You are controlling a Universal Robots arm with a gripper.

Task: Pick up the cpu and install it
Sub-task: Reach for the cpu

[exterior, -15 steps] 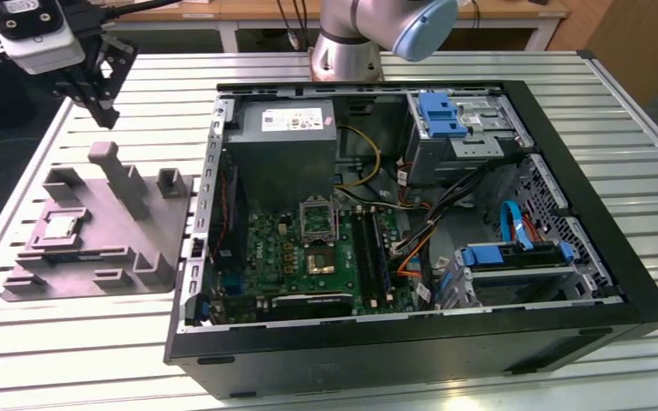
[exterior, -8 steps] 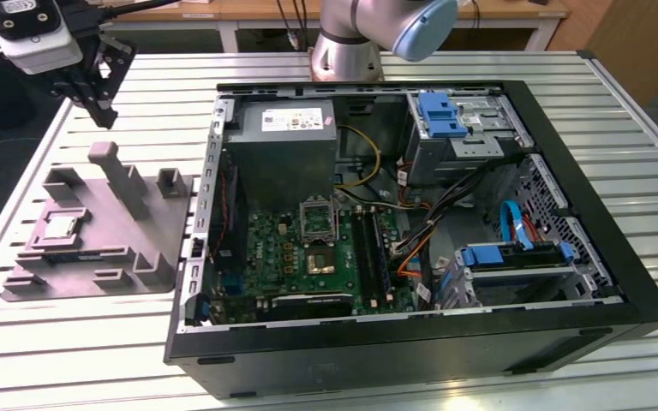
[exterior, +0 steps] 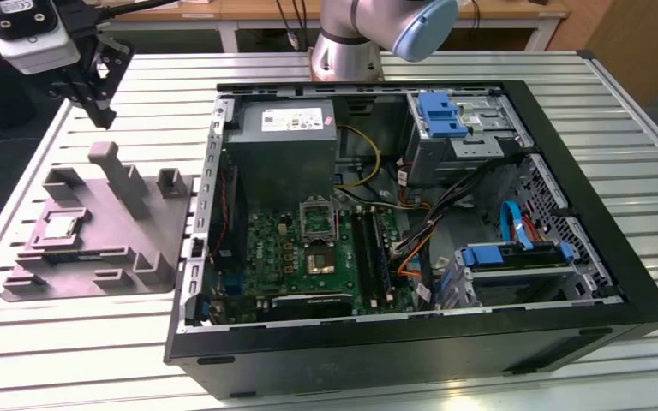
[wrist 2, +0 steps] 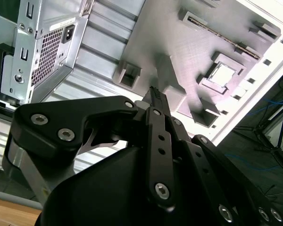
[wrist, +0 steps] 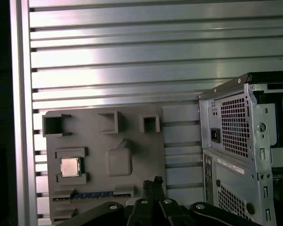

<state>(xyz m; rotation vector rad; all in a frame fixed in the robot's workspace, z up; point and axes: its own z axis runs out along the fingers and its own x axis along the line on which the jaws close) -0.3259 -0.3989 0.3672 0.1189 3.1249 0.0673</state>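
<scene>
The cpu (exterior: pixel 59 226), a small silver-grey square chip, lies flat in a recess of the grey plastic fixture (exterior: pixel 134 235) on the exterior view's left. It also shows in both wrist views, cpu (wrist 2: pixel 224 74) and cpu (wrist: pixel 70 166). My gripper (exterior: pixel 103 118) hangs well above the table beyond the fixture's far end, apart from the cpu. Its dark fingers (wrist 2: pixel 154 94) stand shut together with nothing between them, as gripper (wrist: pixel 152 182) also shows. The socket (exterior: pixel 321 257) sits on the green motherboard inside the open computer case (exterior: pixel 603 257).
The fixture has an upright peg (exterior: pixel 110 163) and small blocks around the cpu. The case's metal rear wall (wrist: pixel 236 127) stands close beside the fixture. Cables, drive cages and a power supply (exterior: pixel 289 137) fill the case. Slatted table (exterior: pixel 100 342) runs around both.
</scene>
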